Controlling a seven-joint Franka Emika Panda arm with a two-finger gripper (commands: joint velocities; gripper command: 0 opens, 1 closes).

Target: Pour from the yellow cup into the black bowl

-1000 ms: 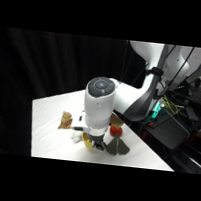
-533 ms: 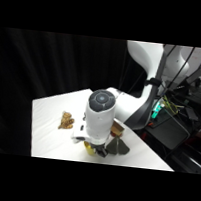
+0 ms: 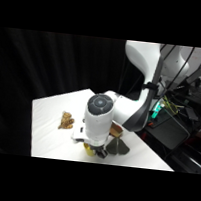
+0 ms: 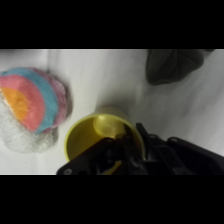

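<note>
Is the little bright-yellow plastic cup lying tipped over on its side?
No, the bright-yellow plastic cup stands upright on the white table, its round open mouth facing up toward the wrist camera.

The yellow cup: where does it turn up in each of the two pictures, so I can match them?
Side view: only a sliver of the yellow cup peeks out low in the picture, under the white arm's end.
Wrist view: the cup fills the lower middle, seen from above, its open mouth up, right by the gripper.
Shared landmark: the dark green fan-shaped thing lies near the cup in both.
</note>
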